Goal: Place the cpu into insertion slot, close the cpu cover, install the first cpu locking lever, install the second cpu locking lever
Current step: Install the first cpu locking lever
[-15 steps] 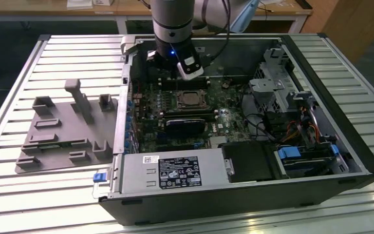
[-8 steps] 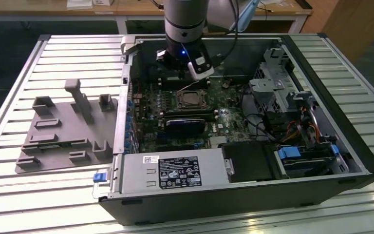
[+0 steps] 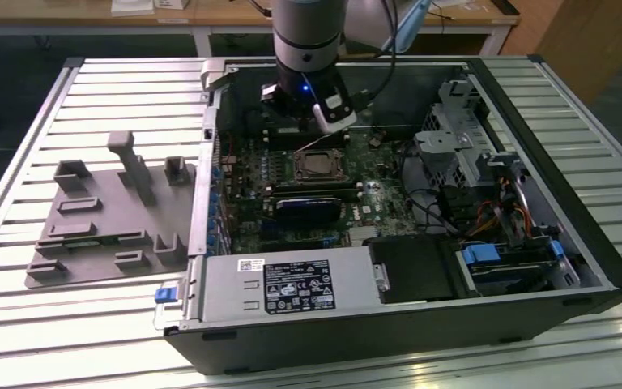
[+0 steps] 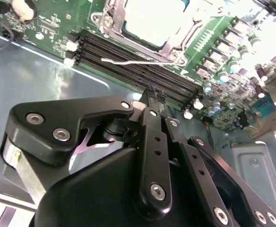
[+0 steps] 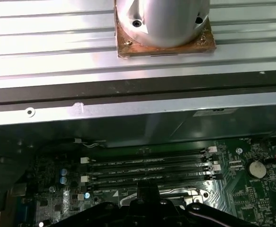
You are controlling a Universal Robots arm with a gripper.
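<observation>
The open case lies on its side on the slatted tabletop. A grey moulded fixture rests beside it, on the exterior view's left. The arm reaches down into the case at its far wall.

Pincer: the fingers are drawn together, with nothing visible between them. In the second wrist view the tips hang just over the memory slots, on the side away from the socket. They are near the slots, but contact cannot be confirmed.

Cpu: seated in the slot on the green board, its top glaring bright in the second wrist view. The cover lies flat around the cpu, and the chip shows through its window.

Lever: a thin silver rod sticking up from the socket's corner, its free end out over the memory slots. It is apart from the pincer tips. It is not latched.
</observation>
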